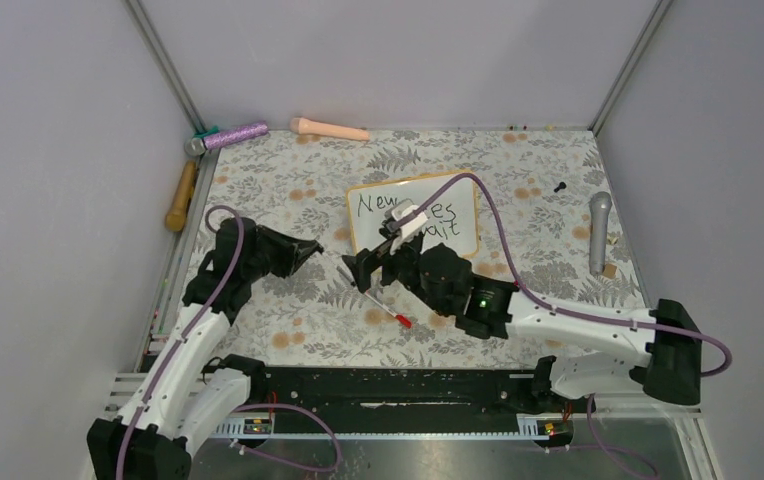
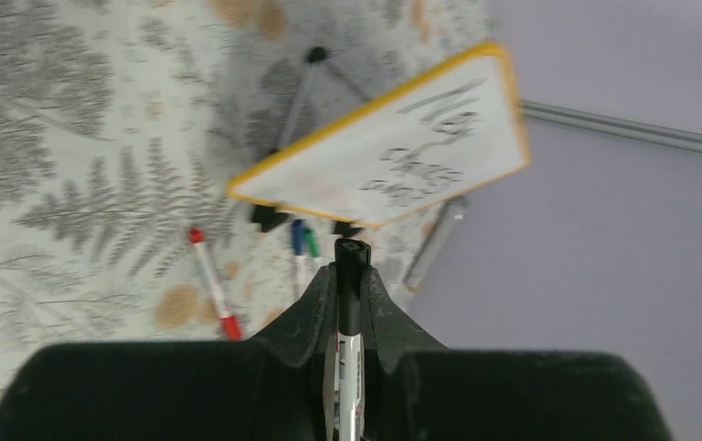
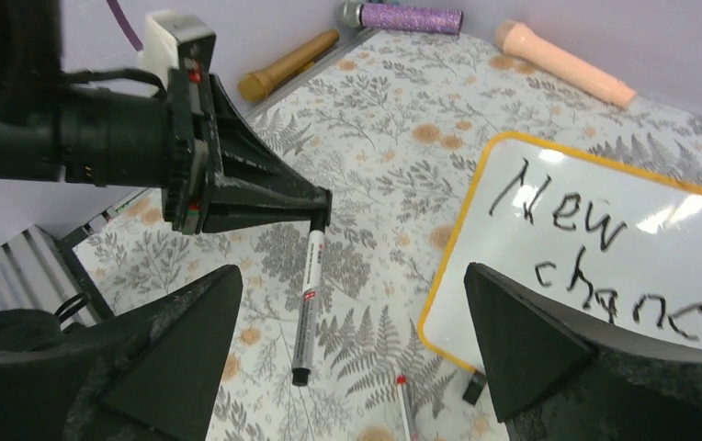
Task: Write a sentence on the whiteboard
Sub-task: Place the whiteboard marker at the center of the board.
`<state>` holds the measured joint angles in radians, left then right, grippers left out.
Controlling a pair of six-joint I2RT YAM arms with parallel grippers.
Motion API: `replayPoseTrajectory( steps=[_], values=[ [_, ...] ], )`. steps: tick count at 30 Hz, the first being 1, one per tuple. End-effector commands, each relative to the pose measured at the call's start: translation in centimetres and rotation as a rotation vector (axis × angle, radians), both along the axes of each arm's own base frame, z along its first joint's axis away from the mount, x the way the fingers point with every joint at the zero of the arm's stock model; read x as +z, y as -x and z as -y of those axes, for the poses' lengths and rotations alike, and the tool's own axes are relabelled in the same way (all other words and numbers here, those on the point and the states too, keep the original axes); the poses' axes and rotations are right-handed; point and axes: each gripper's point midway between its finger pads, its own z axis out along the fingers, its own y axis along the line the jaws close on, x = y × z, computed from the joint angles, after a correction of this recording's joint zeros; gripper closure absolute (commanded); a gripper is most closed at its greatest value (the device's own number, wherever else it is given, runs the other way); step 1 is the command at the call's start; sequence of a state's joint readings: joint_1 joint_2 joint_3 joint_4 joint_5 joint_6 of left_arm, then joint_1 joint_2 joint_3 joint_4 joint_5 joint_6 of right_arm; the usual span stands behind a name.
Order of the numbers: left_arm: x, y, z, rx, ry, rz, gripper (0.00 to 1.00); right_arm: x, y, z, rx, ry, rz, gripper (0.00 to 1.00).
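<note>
My left claw (image 1: 303,252) was pressed together on a black marker (image 3: 307,303), pinching its upper end so the slim barrel hung past the fingertips toward the fern-print cloth (image 1: 288,190). My right claw (image 3: 352,276) stood spread wide, its blunt matte-black fingers (image 3: 531,349) holding nothing. Just beyond that open claw, to its right, leaned the whiteboard (image 3: 490,248): glossy white in a thin wood frame with rounded corners, on small black feet. The sentence (image 3: 568,220) read "New chance" in my right wrist view before the picture's edge cut it off. From above, the right arm (image 1: 558,320) hid the middle words, and my left wrist view blurred them. A red-tipped pen (image 1: 383,305) lay on the cloth near the right claw.
</note>
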<state>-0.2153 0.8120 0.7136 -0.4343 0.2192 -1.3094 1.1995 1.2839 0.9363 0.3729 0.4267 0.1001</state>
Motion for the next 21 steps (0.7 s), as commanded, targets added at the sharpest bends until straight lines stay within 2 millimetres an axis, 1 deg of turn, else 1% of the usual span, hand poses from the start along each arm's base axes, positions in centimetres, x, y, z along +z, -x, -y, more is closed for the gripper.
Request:
replayPoseTrajectory(
  steps=[1, 3, 6, 10, 12, 13, 15, 17, 18, 21],
  values=[
    [-6.3, 0.6, -1.4, 0.021, -0.121, -0.117, 1.00, -2.5, 1.1, 2.9, -0.013, 0.037, -0.112, 0.00],
    [-8.6, 0.6, -1.8, 0.041, -0.147, -0.151, 1.00, -3.7, 1.4, 4.4, -0.034, 0.058, -0.135, 0.01],
    [-10.8, 0.2, -2.2, 0.064, -0.172, -0.172, 0.98, -5.7, 1.6, 6.7, -0.091, 0.093, -0.178, 0.00],
    [-12.5, -0.4, -2.6, 0.068, -0.231, -0.198, 0.98, -9.0, 0.8, 10.8, -0.228, 0.197, -0.248, 0.00],
    [-13.0, -0.7, -3.0, 0.068, -0.271, -0.208, 0.98, -10.2, 0.1, 12.9, -0.286, 0.203, -0.283, 0.00],
    [-13.3, -0.8, -3.1, 0.065, -0.287, -0.211, 0.96, -10.6, -0.2, 13.8, -0.307, 0.198, -0.300, 0.01],
    [-13.8, -0.9, -3.1, 0.054, -0.305, -0.214, 0.86, -11.3, -0.7, 15.7, -0.353, 0.188, -0.317, 0.01],
    [-14.3, -0.9, -3.2, 0.048, -0.315, -0.223, 0.69, -11.7, -1.3, 17.9, -0.416, 0.193, -0.320, 0.00],
    [-14.6, -1.1, -3.5, 0.059, -0.332, -0.224, 0.63, -11.9, -1.6, 19.0, -0.450, 0.201, -0.318, 0.01],
    [-15.2, -1.3, -3.6, 0.052, -0.348, -0.224, 0.55, -11.9, -2.3, 21.8, -0.547, 0.215, -0.297, 0.01]
  ],
)
